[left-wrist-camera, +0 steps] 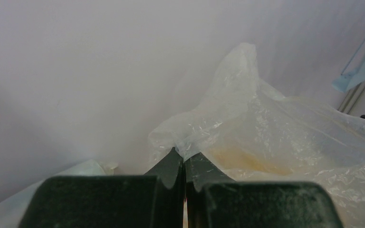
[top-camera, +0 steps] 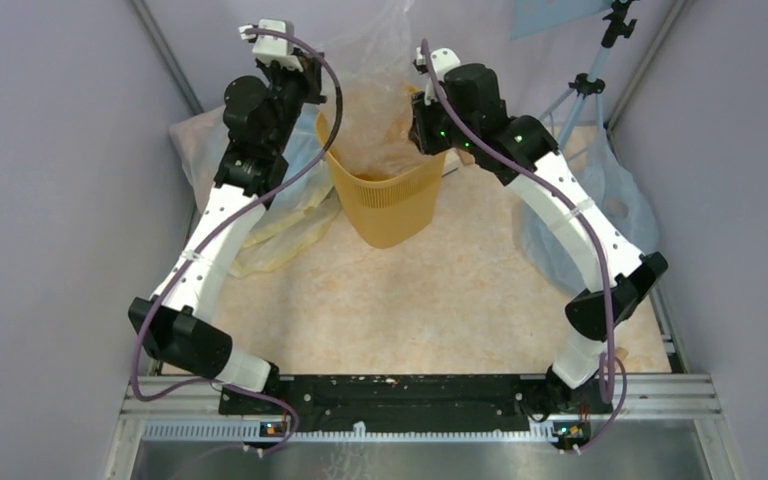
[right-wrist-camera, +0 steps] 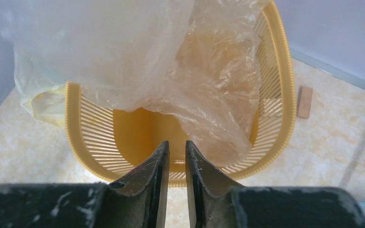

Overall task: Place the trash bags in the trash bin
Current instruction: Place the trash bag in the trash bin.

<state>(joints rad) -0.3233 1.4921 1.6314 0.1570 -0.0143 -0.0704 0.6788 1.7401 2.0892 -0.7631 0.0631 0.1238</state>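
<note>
Here left gripper point(left-wrist-camera: 185, 156) pinches trash bag point(left-wrist-camera: 266, 123) veiling bin point(right-wrist-camera: 285, 109); right gripper point(right-wrist-camera: 177, 151) slightly ajar, empty

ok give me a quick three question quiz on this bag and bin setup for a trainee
1. True or false: the left gripper is shut on the thin clear wrinkly plastic film bag.
2. The bag's lower part hangs: A inside the yellow-orange lattice plastic bin, B flat on the tabletop, C over the right arm.
3. Which gripper has nothing between its fingers?
Key: 1 true; 2 A; 3 the right gripper.
</note>
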